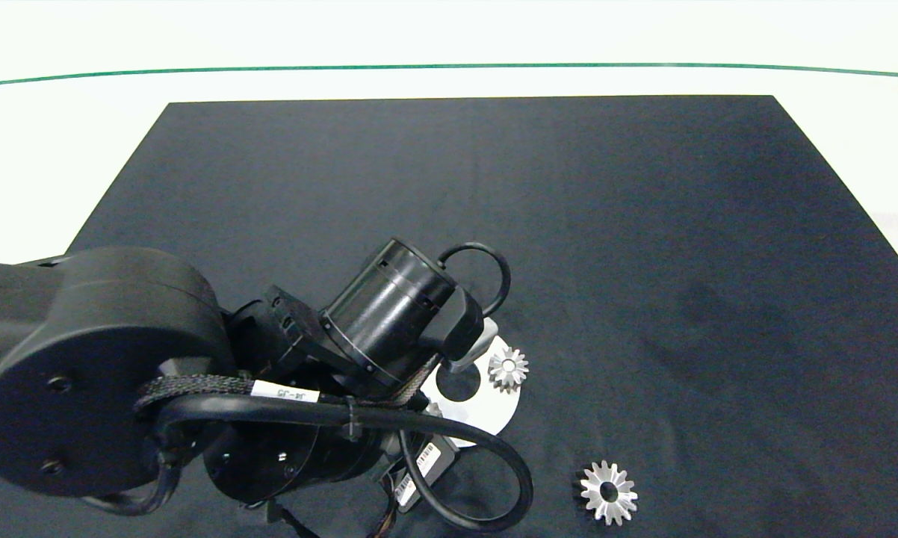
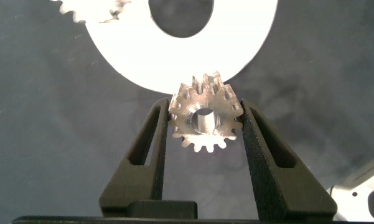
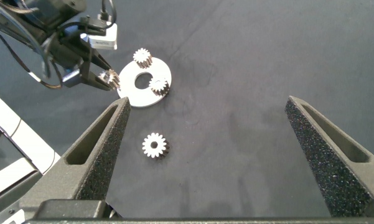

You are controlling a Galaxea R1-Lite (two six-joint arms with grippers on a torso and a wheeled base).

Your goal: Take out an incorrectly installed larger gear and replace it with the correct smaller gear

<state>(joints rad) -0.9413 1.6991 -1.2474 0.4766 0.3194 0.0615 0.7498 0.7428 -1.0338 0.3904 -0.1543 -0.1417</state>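
A left tool (image 2: 205, 118) grips a small silver gear (image 2: 205, 119) between its two dark padded fingers, at the rim of a white disc (image 2: 137, 56) lying on a black mat (image 1: 643, 224) over the counter. By its short teeth this looks like the smaller gear. The larger gear (image 1: 608, 492), star-toothed, lies loose on the mat, well apart from the disc. Two other gears sit on the disc. The right tool (image 3: 208, 162) hangs open above the mat, empty. These gears look stiff, hard, smooth and slippery; squeezing opposite teeth seems safest. A white cable tag (image 1: 285, 391) carries writing too small to read surely.
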